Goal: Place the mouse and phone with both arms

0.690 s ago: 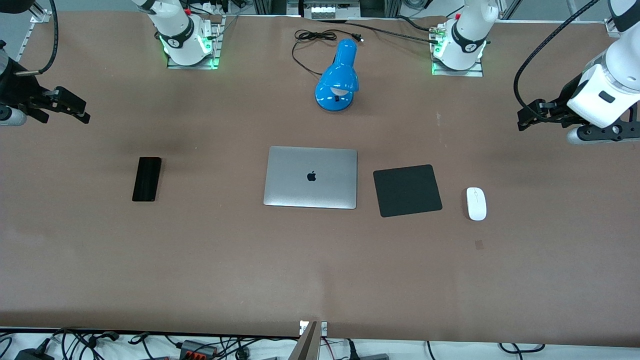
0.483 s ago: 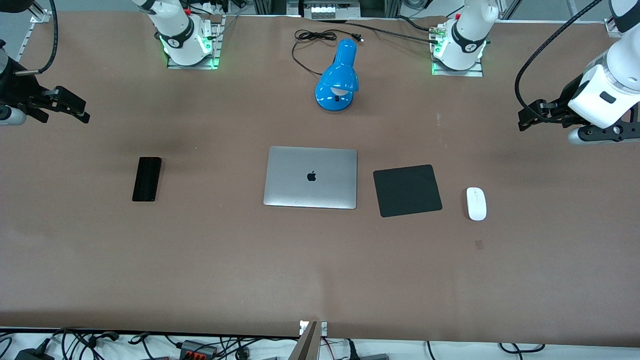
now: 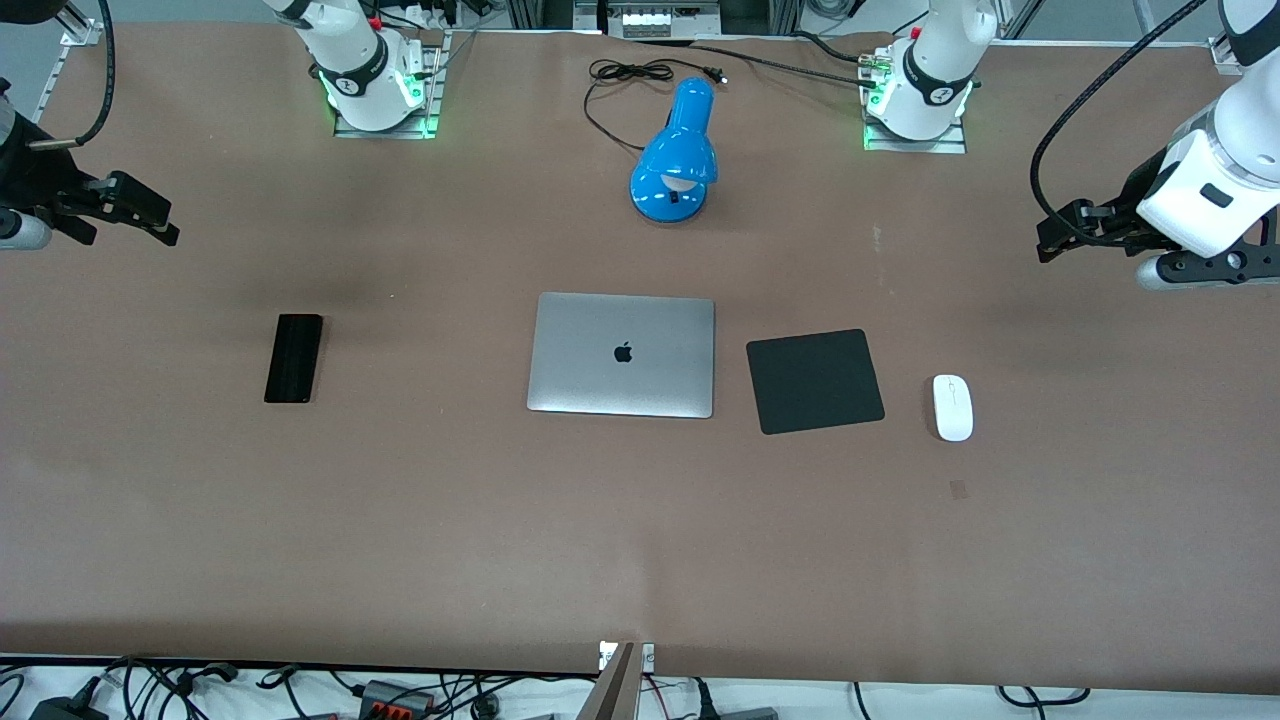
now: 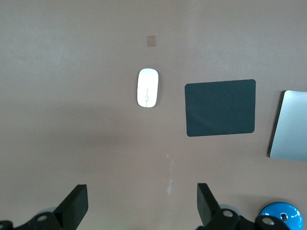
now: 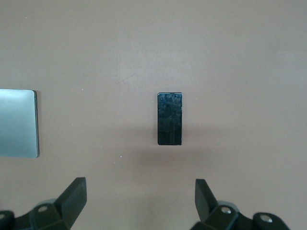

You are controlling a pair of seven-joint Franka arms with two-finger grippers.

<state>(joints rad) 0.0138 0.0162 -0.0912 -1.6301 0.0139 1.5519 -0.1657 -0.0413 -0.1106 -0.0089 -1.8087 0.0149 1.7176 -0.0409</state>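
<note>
Fingers spread wide on left gripper (image 4: pixel 141 206) and right gripper (image 5: pixel 139 201), bases partly cropped; mouse (image 4: pixel 147 88) and phone (image 5: pixel 170 118) ahead, ungrasped.

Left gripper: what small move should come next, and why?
Probably lower the left gripper toward the mouse. Its fingers are open and empty, high over the table, and the mouse lies untouched beside the black pad, toward the left arm's end.

- Robotics lab: two white arms, right arm (image 3: pixel 345 55) and left arm (image 3: pixel 940 60), bolted on metal plates to a brown counter (image 3: pixel 640 540).
- Loose cables (image 3: pixel 300 690) and power adapters along the counter's near edge.
</note>
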